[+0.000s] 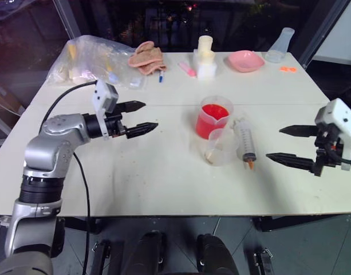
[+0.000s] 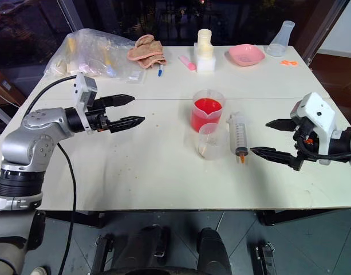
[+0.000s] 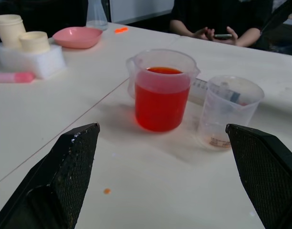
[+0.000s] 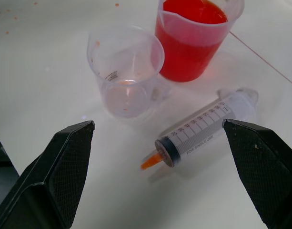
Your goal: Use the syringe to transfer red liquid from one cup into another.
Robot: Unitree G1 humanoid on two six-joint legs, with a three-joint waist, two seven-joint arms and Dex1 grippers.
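Syringe: the syringe (image 4: pixel 203 129) lies flat on the white table (image 1: pixel 164 172), empty, its orange tip toward the near edge and its plunger end toward the far side, just beside the two cups on their right.
Red cup: the larger cup (image 1: pixel 213 117) stands upright near the middle of the table, well filled with red liquid (image 3: pixel 160 102).
Small cup: the smaller frosted cup (image 1: pixel 221 147) stands upright just in front of the red cup, close against it, with only a faint orange trace at its bottom.
Right gripper: the right gripper (image 1: pixel 288 144) hangs over the table to the right of the syringe, fingers spread wide and holding nothing; in the right wrist view the syringe lies ahead between the two fingers (image 4: pixel 55 171), clear of both.
Left gripper: the left gripper (image 1: pixel 136 118) hovers above the table to the left of the cups, well apart from them, fingers wide open and empty; in the left wrist view both cups stand ahead between them.
Far side: a pink dish (image 1: pixel 245 60), a clear flask (image 1: pixel 280 44), a white block with cream cups (image 1: pixel 205 57), a pink cloth (image 1: pixel 146 57) and a plastic bag (image 1: pixel 95 60).
Person: a person's hands (image 3: pixel 217 34) rest on the table's edge holding a phone.
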